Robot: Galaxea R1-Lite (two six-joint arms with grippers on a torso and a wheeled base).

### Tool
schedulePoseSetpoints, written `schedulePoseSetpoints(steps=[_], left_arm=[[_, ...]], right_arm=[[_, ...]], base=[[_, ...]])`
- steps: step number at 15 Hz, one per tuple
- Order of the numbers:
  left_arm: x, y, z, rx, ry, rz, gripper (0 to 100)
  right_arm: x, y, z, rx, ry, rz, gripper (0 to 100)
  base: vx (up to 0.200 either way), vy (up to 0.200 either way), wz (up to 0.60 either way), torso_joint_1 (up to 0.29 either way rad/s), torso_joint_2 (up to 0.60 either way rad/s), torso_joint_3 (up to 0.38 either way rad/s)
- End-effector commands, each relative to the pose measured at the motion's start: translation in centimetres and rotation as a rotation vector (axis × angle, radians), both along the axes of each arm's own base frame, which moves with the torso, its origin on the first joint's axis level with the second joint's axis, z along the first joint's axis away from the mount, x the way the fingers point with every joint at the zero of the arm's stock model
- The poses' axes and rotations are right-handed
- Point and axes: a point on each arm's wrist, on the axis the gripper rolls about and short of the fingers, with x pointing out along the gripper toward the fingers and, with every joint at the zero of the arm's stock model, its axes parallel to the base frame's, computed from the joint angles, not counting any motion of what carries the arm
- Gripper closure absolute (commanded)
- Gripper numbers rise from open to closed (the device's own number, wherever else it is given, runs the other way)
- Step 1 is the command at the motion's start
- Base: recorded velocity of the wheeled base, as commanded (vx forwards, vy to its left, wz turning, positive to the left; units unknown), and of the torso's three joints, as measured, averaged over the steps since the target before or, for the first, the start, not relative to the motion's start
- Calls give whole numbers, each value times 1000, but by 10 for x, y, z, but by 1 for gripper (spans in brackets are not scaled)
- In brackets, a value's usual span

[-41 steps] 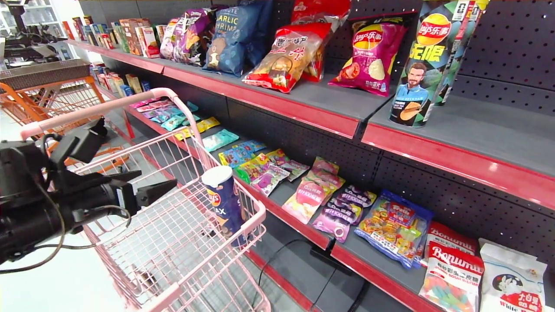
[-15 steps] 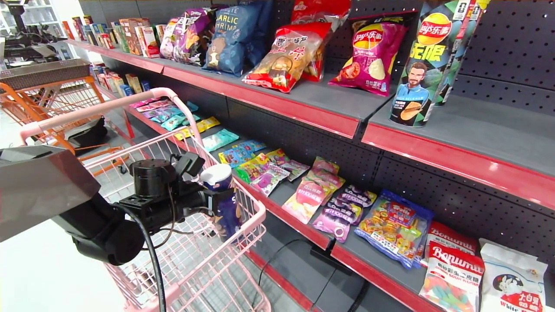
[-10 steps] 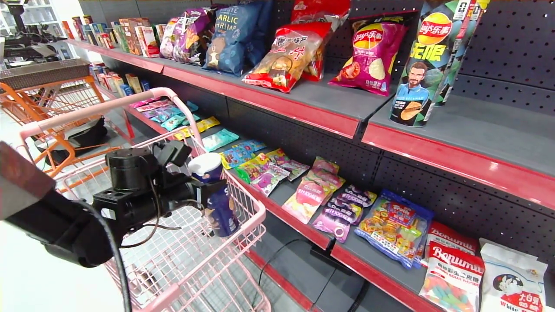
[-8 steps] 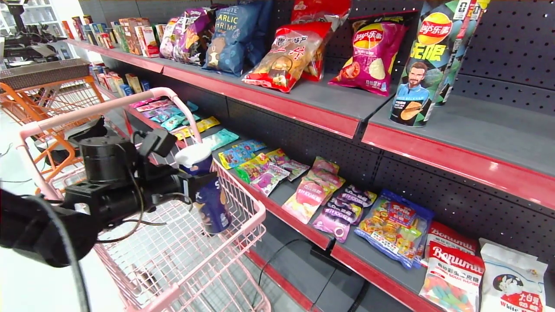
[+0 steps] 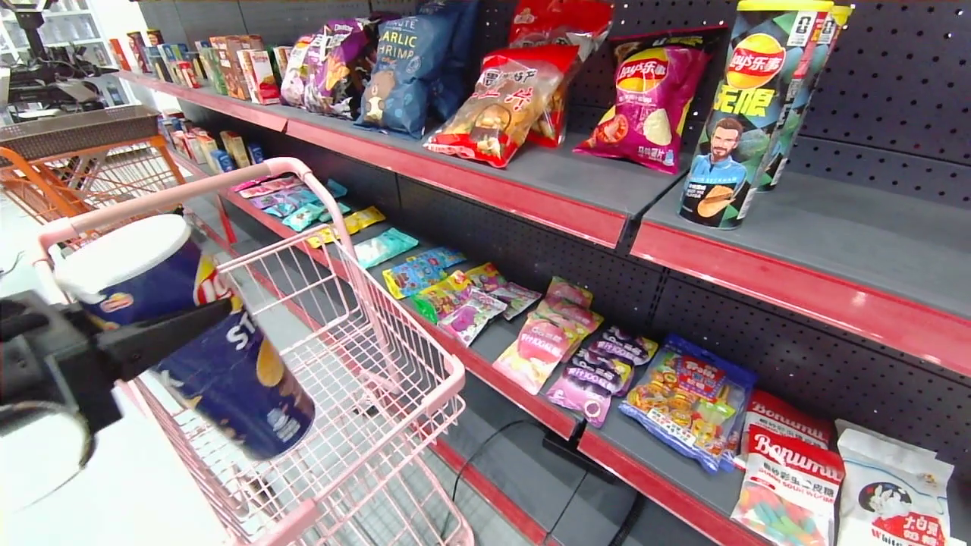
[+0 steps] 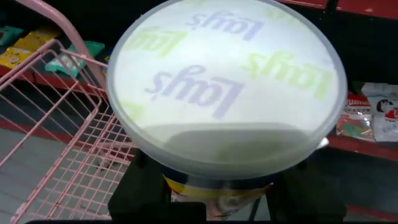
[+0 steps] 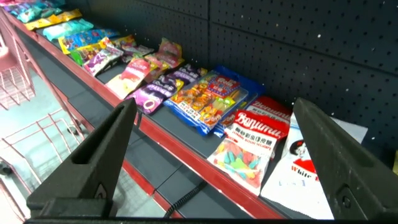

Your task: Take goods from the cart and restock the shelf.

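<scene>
Head view: left pincer (image 5: 155,334), pinching the chip canister (image 5: 227,379), has lifted it clear of the cart (image 5: 425,379); it now hangs over the cart's near side. Pick done, shelf (image 5: 834,227) placement next; right pincer (image 7: 211,109) spread.

- Dark-blue cylindrical chip can (image 5: 227,379), white plastic lid (image 6: 224,81): tilted, lid end up-left, in the air over the cart's handle end.
- Pink wire cart (image 5: 447,373): parked just beside shelf.
- Grey metal shelf (image 5: 834,220): red front edges, two tiers.
</scene>
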Motion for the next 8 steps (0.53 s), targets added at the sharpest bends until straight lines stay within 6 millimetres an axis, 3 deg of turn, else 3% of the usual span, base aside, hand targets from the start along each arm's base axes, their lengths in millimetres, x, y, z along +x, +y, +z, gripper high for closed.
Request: schedulePoseSetpoints(steps=[1, 5, 8], left_arm=[[-78, 12, 3, -12, -98, 14, 100], [-125, 18, -9, -10, -133, 27, 100], [-126, 22, -11, 1, -129, 158, 100]], right_arm=[[0, 0, 0, -1, 0, 0, 0], [0, 0, 0, -1, 0, 0, 0], [0, 0, 0, -1, 0, 0, 0]], base=[[0, 0, 0, 100, -369, -251], [0, 0, 0, 155, -480, -319], [0, 0, 0, 191, -540, -349]])
